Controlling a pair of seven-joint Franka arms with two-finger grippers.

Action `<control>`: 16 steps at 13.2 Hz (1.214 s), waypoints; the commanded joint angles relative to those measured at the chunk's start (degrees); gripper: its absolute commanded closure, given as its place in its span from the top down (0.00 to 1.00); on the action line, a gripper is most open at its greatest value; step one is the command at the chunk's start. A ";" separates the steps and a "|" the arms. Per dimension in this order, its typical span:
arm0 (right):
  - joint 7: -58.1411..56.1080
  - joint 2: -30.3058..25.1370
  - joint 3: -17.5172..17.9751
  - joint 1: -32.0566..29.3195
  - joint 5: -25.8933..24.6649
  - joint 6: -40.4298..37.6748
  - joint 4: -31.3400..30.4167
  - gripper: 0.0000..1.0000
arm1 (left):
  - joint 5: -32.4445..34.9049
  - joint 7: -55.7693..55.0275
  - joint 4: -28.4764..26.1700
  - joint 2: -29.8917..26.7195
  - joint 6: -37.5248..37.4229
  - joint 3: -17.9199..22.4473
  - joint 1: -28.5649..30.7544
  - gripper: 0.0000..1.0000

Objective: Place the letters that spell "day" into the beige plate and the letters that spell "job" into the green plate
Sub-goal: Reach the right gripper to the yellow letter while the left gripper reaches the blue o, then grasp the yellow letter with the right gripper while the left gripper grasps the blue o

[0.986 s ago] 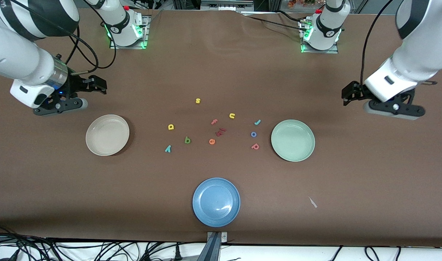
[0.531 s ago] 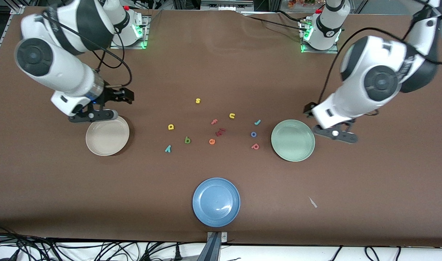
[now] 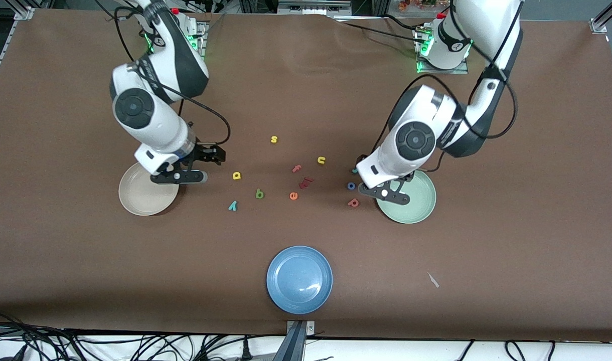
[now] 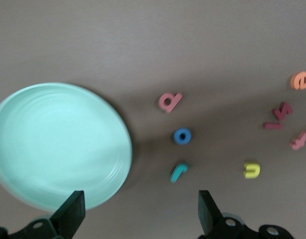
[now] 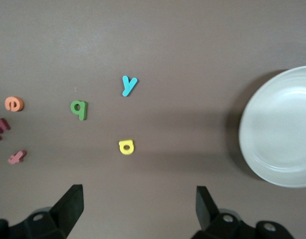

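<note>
The beige plate (image 3: 140, 200) lies toward the right arm's end and the green plate (image 3: 414, 208) toward the left arm's end. Between them lie a yellow letter (image 3: 237, 175), a dark green letter (image 3: 259, 193) and a teal "y" (image 3: 232, 205). Beside the green plate are a blue "o" (image 3: 351, 186) and a salmon "d" (image 3: 353, 202). The teal "j" (image 4: 178, 172) is mostly covered by the left arm in the front view. My right gripper (image 3: 179, 177) hangs open over the table between the beige plate and the yellow letter. My left gripper (image 3: 385, 193) hangs open over the green plate's rim. Both are empty.
A blue plate (image 3: 299, 279) sits near the front edge. Other letters lie mid-table: a yellow "s" (image 3: 274, 139), a yellow "u" (image 3: 321, 160), a reddish "f" (image 3: 296, 168), dark red pieces (image 3: 305, 182) and an orange "e" (image 3: 293, 195). A small white scrap (image 3: 433, 280) lies nearer the front camera.
Both arms have swung in from the table's ends toward the middle. The left gripper now hangs over its plate's rim, the right one over the table just past its plate. No letter or plate has moved.
</note>
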 commanded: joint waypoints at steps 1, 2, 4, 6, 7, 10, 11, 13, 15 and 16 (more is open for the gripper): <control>2.52 1.02 -0.29 1.40 -0.08 6.40 -3.93 1.00 | -0.89 0.55 1.42 3.98 4.34 0.27 -2.42 1.00; 3.23 2.33 -0.29 1.93 -0.08 7.20 -4.20 1.00 | -1.24 0.55 1.51 5.56 7.23 -0.16 -3.03 0.99; 3.59 4.44 -0.29 2.72 -0.08 8.95 -4.20 1.00 | -0.80 0.82 1.33 6.71 9.01 -0.25 -3.92 0.90; 3.68 6.38 -0.29 2.99 -0.08 11.41 -4.81 1.00 | -0.72 0.82 0.81 6.98 9.19 -0.25 -3.92 0.82; 3.68 6.82 -0.29 3.51 -0.08 13.08 -5.60 1.00 | -0.72 0.82 0.80 7.68 9.28 -0.25 -4.00 0.82; 3.59 9.28 -0.29 3.69 -0.08 15.02 -5.61 1.00 | -0.45 0.90 0.10 7.86 10.24 -0.17 -4.27 0.83; 3.59 9.81 -0.29 3.95 -0.08 15.72 -5.61 1.00 | 0.24 0.82 -0.25 8.29 10.24 -0.17 -4.53 0.83; 3.59 11.30 -0.29 4.13 -0.08 16.52 -5.26 1.00 | 1.04 0.38 -2.43 9.35 14.78 -0.17 -4.62 0.83; 3.42 12.62 -0.29 4.22 -0.17 18.79 -5.17 1.00 | 1.04 0.29 -4.29 9.35 17.80 -0.17 -4.27 0.82; 3.33 13.41 -0.29 4.22 -0.17 20.11 -5.17 1.00 | 1.04 0.29 -4.47 9.35 17.80 -0.17 -4.27 0.79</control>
